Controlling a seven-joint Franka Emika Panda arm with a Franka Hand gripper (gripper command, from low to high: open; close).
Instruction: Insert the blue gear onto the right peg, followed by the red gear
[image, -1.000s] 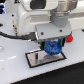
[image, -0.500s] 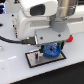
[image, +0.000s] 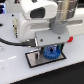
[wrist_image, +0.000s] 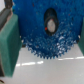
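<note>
Clamped around the blue gear (image: 49, 52): gripper (image: 48, 50), jaws shut on the toothed rim from opposite sides. Low over the grey plate (image: 36, 61), black-edged, lying on the white table (image: 15, 70). In the exterior view, gear hanging between the two dark fingers (image: 38, 47), disc roughly level, over the half of the plate toward the exterior view's right. Bulky white arm body (image: 35, 17) above it, filling the upper part of that view; black cable (image: 15, 42) running off toward the exterior view's left. In the wrist view, blue gear (wrist_image: 49, 30) filling most of the picture, teeth sharp along its lower edge, green pads (wrist_image: 8, 46) pressed against its sides. Through the centre hole (wrist_image: 50, 25), a short dark pin with a pale tip, probably the right peg (wrist_image: 50, 23), though too blurred to be sure; sitting inside the hole's outline, slightly off centre. Hard to tell whether the gear already touches the pin or merely hovers above it. A speck of red beside the pin, unclear what. Pale glossy surface below the gear, with bright streaks of reflected light. Left-hand twin pin visible on the plate. Red gear seen only as a sliver in the exterior view.
</note>
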